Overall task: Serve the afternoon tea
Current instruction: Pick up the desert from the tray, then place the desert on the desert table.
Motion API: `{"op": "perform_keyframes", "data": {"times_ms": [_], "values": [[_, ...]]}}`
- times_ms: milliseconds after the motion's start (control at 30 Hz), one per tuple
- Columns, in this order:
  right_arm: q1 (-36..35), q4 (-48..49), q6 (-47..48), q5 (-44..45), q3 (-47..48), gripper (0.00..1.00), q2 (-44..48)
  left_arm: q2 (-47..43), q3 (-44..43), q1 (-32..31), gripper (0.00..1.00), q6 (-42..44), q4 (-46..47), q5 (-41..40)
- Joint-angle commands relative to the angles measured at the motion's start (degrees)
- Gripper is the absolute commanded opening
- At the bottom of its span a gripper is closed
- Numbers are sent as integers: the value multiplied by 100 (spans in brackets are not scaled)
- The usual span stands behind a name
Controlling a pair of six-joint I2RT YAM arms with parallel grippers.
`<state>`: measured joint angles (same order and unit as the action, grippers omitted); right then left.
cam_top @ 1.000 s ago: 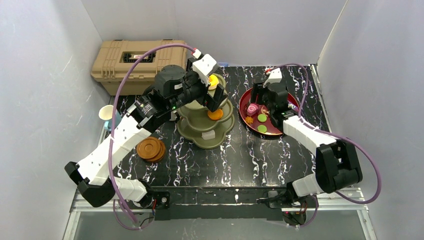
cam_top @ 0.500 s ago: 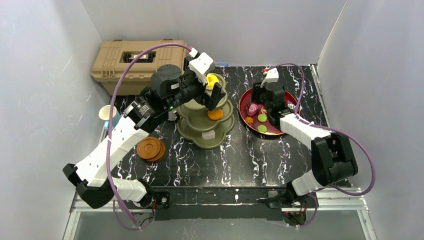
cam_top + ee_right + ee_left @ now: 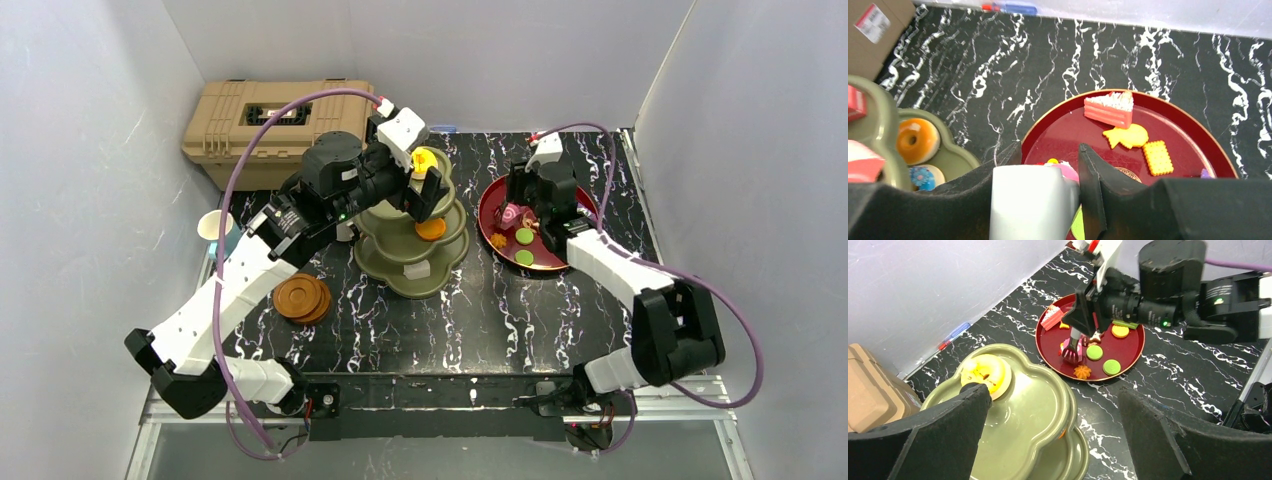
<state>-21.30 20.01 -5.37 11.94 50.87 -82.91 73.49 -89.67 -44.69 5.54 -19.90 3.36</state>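
I have the right jaws raised over the red plate (image 3: 583,205), partly open, one on each side of a tool. In the right wrist view the tool's white handle sits between the pads (image 3: 1030,197), but I cannot tell whether they pinch it yet or only bracket it. The left jaws hang wide open with nothing in them above the top tier of the stand (image 3: 1038,415), just beside the yellow pastry (image 3: 985,376) that lies there. The stand is mid-table, left of the plate. The cake slice (image 3: 1109,110), green discs (image 3: 1094,352) and orange star (image 3: 1081,372) are still on the plate. The saucers (image 3: 303,298) sit stacked near the left edge of the table (image 3: 480,310), with the cup (image 3: 213,226) beyond them. My main worry is the grip: the pink pastry is small and looks rounded, so a shallow or off-centre hold with the tool could squirt it sideways or let it drop on the way to the stand. The tool's prongs are also low and close to the orange star and a green disc. A little drift could shove those about, or press on the plate and make it slide. The other risk is traffic, because the left jaws sit right where I would want to deliver. If I bring the right side across before the left is out of the way, the two could meet over the stand, or one could knock the stand and spill its tiers.
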Motion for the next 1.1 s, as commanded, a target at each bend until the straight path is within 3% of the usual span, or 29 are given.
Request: {"op": "perform_keyframes", "data": {"times_ms": [0,233,467,767,933,1067], "values": [[-52,63,132,-144,521,14,888,-270,-28,75,98,36,30,-140],[-154,-1442,-30,-797,1019,11,2081,-358,54,195,98,8,-12,-203],[-173,-2820,-324,-1791,2174,9,2540,-388,118,431,98,-165,-151,-248],[-234,-2594,-1196,-2813,2949,10,2268,-374,83,549,98,-213,-171,-256],[-580,-2260,-1280,-2784,3171,9,1889,-390,35,556,98,-236,-187,-256],[-1316,-2347,-831,-2302,3653,9,1427,-388,-8,555,98,-263,-180,-256]]}}
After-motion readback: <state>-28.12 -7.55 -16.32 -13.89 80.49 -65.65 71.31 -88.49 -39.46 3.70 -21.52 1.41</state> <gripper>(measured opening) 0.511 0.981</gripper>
